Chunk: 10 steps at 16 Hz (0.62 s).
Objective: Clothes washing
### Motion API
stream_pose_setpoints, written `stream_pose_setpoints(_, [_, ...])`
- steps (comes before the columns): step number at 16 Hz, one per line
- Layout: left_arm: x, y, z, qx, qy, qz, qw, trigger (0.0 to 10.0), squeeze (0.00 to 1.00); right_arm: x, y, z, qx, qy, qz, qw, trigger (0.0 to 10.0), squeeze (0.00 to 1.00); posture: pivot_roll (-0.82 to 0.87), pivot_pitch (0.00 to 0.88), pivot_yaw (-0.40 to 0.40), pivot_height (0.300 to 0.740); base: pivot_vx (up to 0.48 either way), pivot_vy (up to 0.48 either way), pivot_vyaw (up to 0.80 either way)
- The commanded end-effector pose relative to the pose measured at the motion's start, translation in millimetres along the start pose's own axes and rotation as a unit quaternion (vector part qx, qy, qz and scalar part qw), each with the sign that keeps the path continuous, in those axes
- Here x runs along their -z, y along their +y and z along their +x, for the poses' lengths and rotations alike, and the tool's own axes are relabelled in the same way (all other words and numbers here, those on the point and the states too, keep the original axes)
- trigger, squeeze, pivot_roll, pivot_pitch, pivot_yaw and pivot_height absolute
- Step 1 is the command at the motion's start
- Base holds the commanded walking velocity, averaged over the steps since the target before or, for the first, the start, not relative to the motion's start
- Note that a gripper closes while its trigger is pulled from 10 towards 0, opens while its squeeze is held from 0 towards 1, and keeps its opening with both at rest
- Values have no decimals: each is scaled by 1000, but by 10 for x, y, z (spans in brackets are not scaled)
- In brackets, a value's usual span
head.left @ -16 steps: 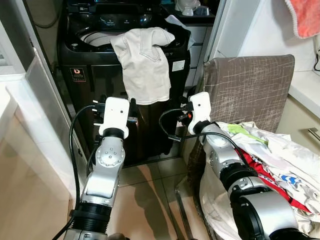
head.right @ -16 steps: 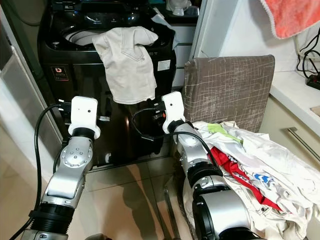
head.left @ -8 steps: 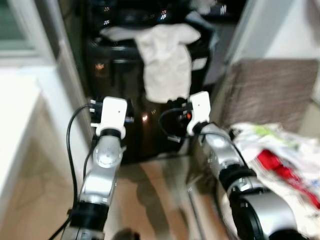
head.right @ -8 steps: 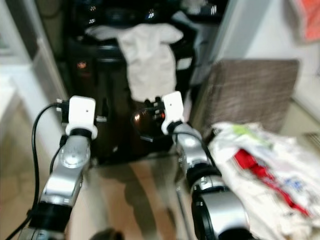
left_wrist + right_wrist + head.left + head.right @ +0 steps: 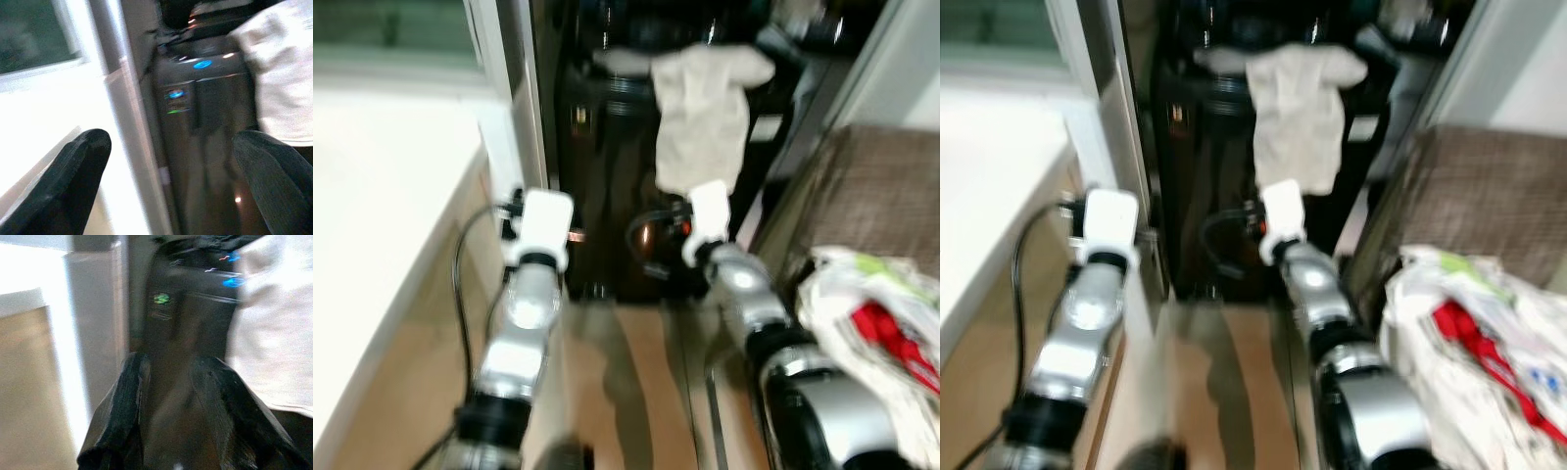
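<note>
Directly ahead of the robot, a black top-loading washing machine (image 5: 636,147) stands in a narrow recess beside a white wall panel (image 5: 499,127). To the robot's right, a brown woven chair back (image 5: 1489,196) rises behind a heap of laundry (image 5: 1469,352), mostly white with a red item and a green patch on top. A white garment (image 5: 700,117) hangs over the front rim of the machine, its lower part draped down the front panel. The head views are blurred. Both arms are raised toward the machine front. The left gripper (image 5: 171,176) is held near the machine's left corner, its two black fingers (image 5: 73,181) spread wide apart with nothing between them. The right gripper (image 5: 168,411) points at the front panel just below the hanging garment; its fingers (image 5: 122,406) stand a narrow gap apart and clamp nothing. Small blue and green indicator lights (image 5: 176,94) glow on the machine front
</note>
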<state>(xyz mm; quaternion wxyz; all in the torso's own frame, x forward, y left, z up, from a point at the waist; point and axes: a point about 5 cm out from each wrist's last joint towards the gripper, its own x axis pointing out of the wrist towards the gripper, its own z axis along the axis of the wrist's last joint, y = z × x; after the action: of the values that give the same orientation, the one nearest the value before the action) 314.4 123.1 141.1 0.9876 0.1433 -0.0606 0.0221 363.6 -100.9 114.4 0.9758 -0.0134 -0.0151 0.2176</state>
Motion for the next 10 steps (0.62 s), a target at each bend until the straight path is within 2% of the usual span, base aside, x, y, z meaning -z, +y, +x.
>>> stream_pose_setpoints(1, [43, 8, 4, 3, 11, 6, 1000, 10000, 0, 74, -94, -61, 27, 16, 1, 1000, 10000, 0, 28, 0, -45, 740, 0, 0, 0])
stream_pose_setpoints(3, [94, 49, -40, 22, 13, 5, 1000, 10000, 0, 186, -262, -244, 64, 19, -15, 998, 10000, 0, 26, 0, -50, 740, 0, 0, 0])
stream_pose_setpoints(5, [167, 58, -139, 64, 13, 28, 997, 10000, 0, 360, -327, -560, 61, 28, -33, 997, 10000, 0, 12, 15, -57, 740, 0, 0, 0])
stream_pose_setpoints(7, [307, 137, -259, 62, 50, 16, 997, 10000, 0, 498, -254, -944, 53, 47, -3, 997, 10000, 0, -4, 27, -52, 740, 0, 0, 0])
stream_pose_setpoints(9, [343, 232, -425, 38, 61, 2, 997, 10000, 0, 577, -178, -1297, 41, 67, 61, 995, 10000, 0, -6, 34, -44, 740, 0, 0, 0])
stream_pose_setpoints(10, [361, 256, -519, 36, 65, 1, 997, 10000, 0, 604, -178, -1421, 37, 73, 79, 994, 10000, 0, -7, 33, -41, 740, 0, 0, 0])
